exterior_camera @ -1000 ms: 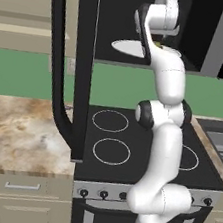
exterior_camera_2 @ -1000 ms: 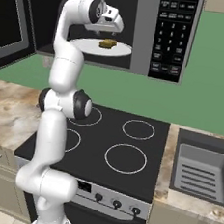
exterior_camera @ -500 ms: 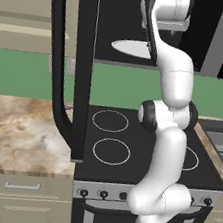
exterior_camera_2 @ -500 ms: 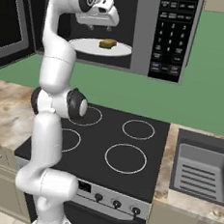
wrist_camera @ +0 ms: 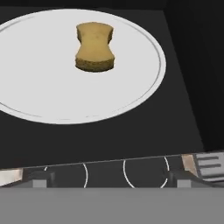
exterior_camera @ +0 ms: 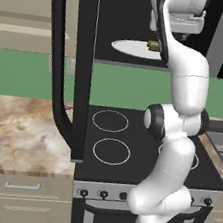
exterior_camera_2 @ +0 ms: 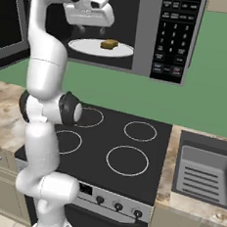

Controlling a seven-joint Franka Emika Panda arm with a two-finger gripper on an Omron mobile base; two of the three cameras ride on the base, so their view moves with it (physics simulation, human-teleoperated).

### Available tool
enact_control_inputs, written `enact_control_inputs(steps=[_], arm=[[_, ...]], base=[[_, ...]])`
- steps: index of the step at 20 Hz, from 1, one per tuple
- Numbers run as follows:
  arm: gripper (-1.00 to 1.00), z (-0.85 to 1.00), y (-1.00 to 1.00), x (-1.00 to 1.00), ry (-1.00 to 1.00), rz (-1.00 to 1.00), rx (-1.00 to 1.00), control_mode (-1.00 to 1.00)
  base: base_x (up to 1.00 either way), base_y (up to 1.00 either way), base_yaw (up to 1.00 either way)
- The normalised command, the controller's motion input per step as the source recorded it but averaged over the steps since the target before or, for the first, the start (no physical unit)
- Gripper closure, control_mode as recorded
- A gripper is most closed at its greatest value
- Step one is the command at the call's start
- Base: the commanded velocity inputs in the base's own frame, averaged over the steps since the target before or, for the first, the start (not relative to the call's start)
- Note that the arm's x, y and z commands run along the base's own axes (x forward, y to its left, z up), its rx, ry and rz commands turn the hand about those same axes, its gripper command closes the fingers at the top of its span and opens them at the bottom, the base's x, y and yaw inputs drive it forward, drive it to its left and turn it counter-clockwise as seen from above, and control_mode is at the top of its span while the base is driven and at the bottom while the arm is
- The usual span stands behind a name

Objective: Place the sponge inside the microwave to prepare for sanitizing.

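The sponge, a small olive-yellow block with a pinched waist, lies free on the round white turntable inside the microwave. It sits right of the plate's middle in the right base view, sponge on turntable, and shows as a sliver beside the arm in the left base view. My gripper hangs open and empty at the front of the cavity, above and left of the sponge. In the hand view the gripper has its tips wide apart, well short of the sponge.
The microwave door stands swung open to the left, its tall black handle reaching out over the marble counter. A black cooktop lies below the microwave. A sink sits to the right.
The hand has drawn back from over the turntable, rising and moving out toward the cavity's front. The sponge stays where it lay on the plate.
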Motion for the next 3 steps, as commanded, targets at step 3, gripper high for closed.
enact_control_inputs(steps=[3], arm=[[-1.00,-0.39,0.01,-1.00,0.00,0.00,0.00,-1.00]], base=[[0.00,0.00,0.00]])
